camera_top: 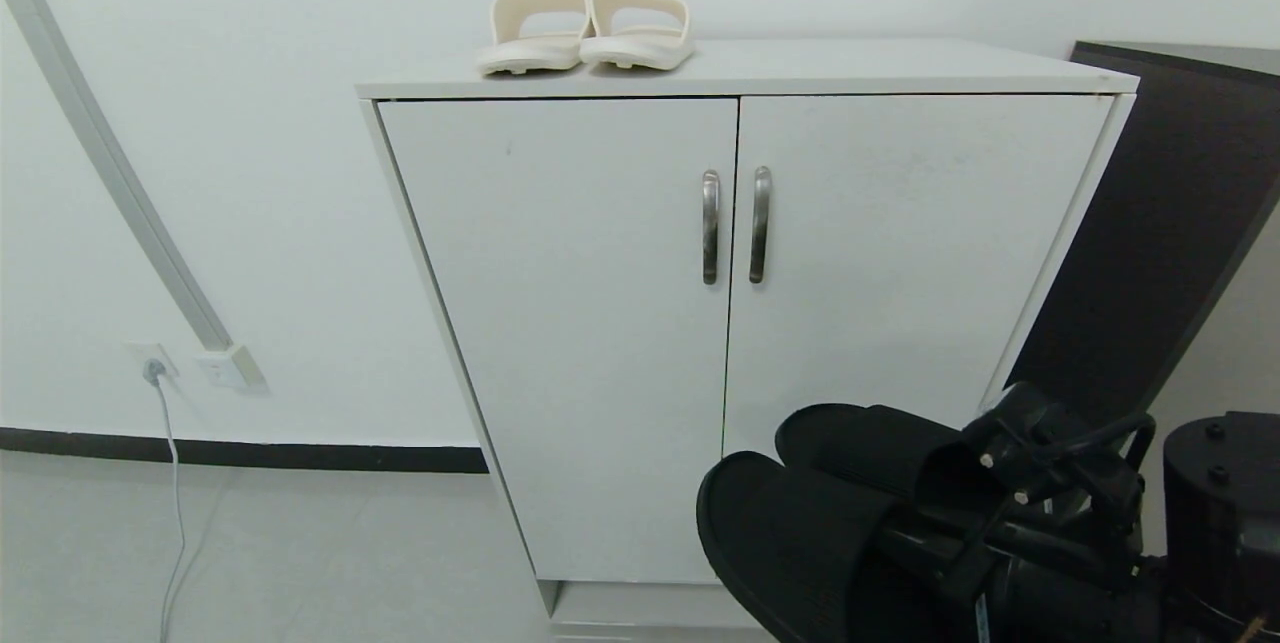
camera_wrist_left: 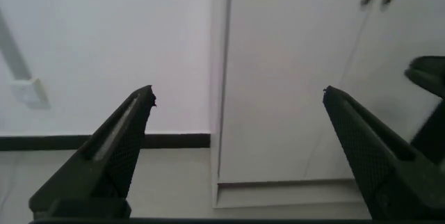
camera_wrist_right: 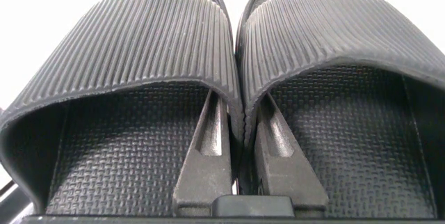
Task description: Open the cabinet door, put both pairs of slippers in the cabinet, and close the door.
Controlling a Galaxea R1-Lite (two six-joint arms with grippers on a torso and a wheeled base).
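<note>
A white two-door cabinet (camera_top: pixel 560 343) stands against the wall, both doors shut, with two metal handles (camera_top: pixel 710 226) at the middle. A cream pair of slippers (camera_top: pixel 585 28) rests on its top. Low at the cabinet's front right, my right gripper (camera_top: pixel 950 523) is shut on a black pair of slippers (camera_top: pixel 800 523), its fingers (camera_wrist_right: pixel 208 154) pinching the two inner side walls together (camera_wrist_right: pixel 236 113). My left gripper (camera_wrist_left: pixel 236 95) is open with nothing between its fingers, facing the cabinet's left edge (camera_wrist_left: pixel 221 78) near the floor.
A dark panel (camera_top: pixel 1170 223) stands right of the cabinet. On the wall to the left are a grey conduit (camera_top: pixel 110 163), a socket (camera_top: pixel 152 363) and a cable hanging to the grey floor (camera_top: pixel 300 553).
</note>
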